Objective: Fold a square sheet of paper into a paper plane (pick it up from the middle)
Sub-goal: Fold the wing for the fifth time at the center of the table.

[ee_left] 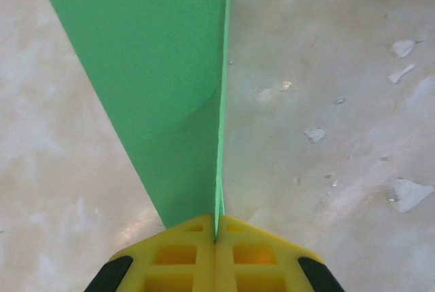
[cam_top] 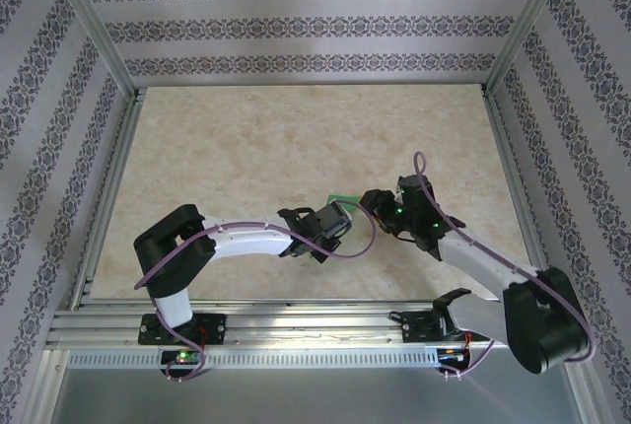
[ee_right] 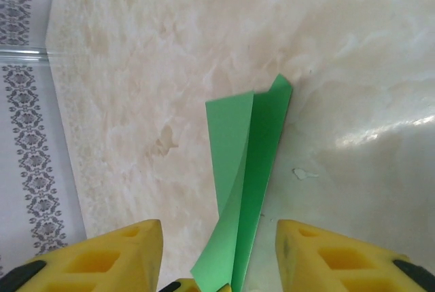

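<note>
One workpiece: paper (ee_left: 156,68), bright green, folded into a long tapered strip with a raised centre crease.
Location: held by the left gripper over the table (cam_top: 246,148), right of centre and toward the near edge. Whether the free tip rests on the surface cannot be told.
Left gripper (ee_left: 216,236): fingers are pressed flat together, and the narrow end of the paper is pinched between them at the crease.
Right gripper (ee_right: 217,229): fingers are spread wide and nothing is held. The paper lies beyond their tips, and neither pad is seen touching it.
Fold state: judged unfinished, as the two layers are seen springing apart toward the free end.
Handling: very light, thin and limp is expected. Sagging past any grip is likely. Creases will be permanent, and tearing is possible if it is pulled between two holds.
Surface: smooth, so slip from a loose pinch is to be expected.
Hold point: the centre crease near mid-length is advised, where the layers are doubled and stiffest. The loose flaps are to be avoided.
</note>
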